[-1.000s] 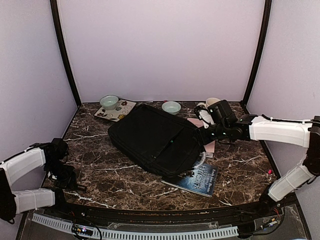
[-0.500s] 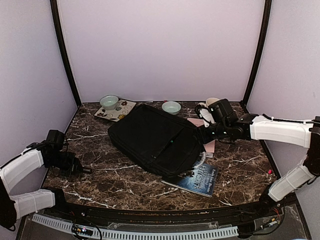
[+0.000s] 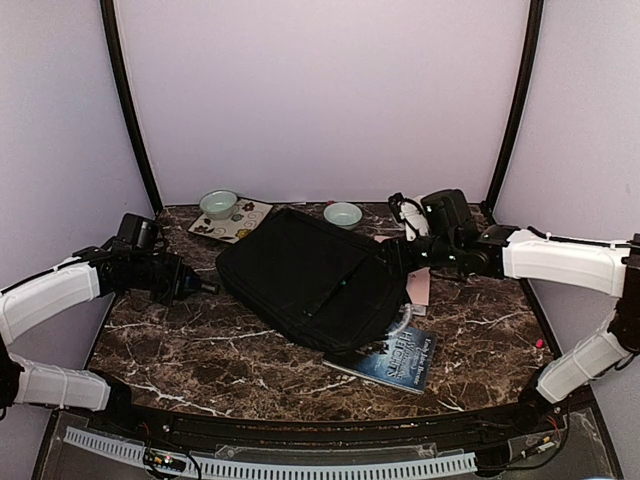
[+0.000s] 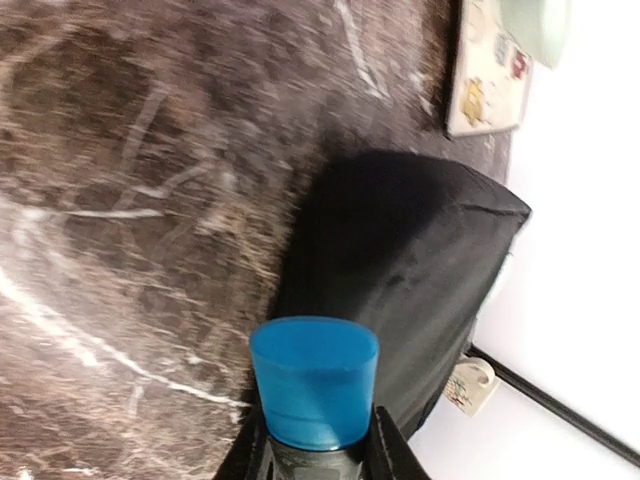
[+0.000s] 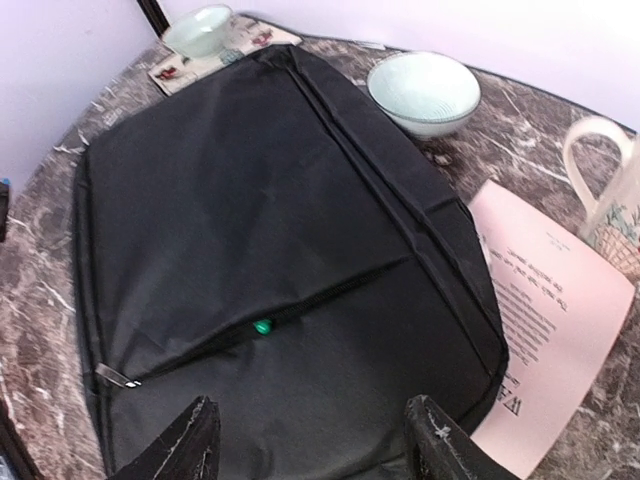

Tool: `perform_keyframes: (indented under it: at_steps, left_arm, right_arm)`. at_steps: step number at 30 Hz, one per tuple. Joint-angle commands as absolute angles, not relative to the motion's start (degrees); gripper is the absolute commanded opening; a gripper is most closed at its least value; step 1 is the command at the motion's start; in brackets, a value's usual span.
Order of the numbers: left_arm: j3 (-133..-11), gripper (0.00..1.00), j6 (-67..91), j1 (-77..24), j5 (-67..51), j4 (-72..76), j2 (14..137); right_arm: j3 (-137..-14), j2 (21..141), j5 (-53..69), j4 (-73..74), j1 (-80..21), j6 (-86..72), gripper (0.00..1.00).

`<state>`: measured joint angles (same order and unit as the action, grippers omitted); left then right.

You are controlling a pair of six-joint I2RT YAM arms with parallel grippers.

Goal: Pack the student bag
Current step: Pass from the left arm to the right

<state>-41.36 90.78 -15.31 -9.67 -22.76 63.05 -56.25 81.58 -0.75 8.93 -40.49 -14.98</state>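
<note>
The left end effector [image 3: 197, 286] is grasping a blue-capped cylinder [image 4: 313, 380] just beside the large black fabric student bag [image 3: 305, 275], which is lying flat on the marble tabletop [image 3: 200, 350] beneath the released right end effector [image 5: 315, 450].

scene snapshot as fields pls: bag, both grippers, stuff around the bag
student bag: flat, mid-table, looks zipped
left gripper: shut on blue-capped item, by the bag's left corner
right gripper: fingers open, holding nothing, over the bag's right edge
book: partly under the bag's near corner
pink sheet: partly under the bag's right side
mug: beside the pink sheet
bowl: behind the bag
second bowl: on patterned tray, back left
</note>
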Motion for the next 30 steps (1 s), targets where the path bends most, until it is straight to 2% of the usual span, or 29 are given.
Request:
perform_keyframes:
  at_steps: [1, 9, 14, 21, 30]
  left_arm:
    - [-45.2, 0.00, 92.6, -20.5, -4.6, -12.6, 65.0]
    - [-50.8, 0.00, 93.5, -27.4, -1.2, 0.3, 71.9]
    - [-55.5, 0.00, 93.4, -31.4, 0.6, 2.9, 75.9]
    - [-59.1, 0.00, 94.5, -35.8, 0.2, 10.6, 80.9]
    - [-62.3, 0.00, 97.1, -40.5, -0.6, 15.6, 83.2]
  right_arm:
    - [-56.0, 77.9, 4.6, -0.2, -40.3, -20.7, 0.63]
    - [-53.6, 74.9, 9.5, -9.7, -41.6, -22.7, 0.63]
    - [-54.3, 75.0, 11.1, -12.8, -43.1, -21.5, 0.64]
    - [-59.7, 79.5, 12.0, -10.4, -47.0, -16.1, 0.65]
    - [-68.8, 86.6, 6.7, -8.4, -49.9, -14.7, 0.65]
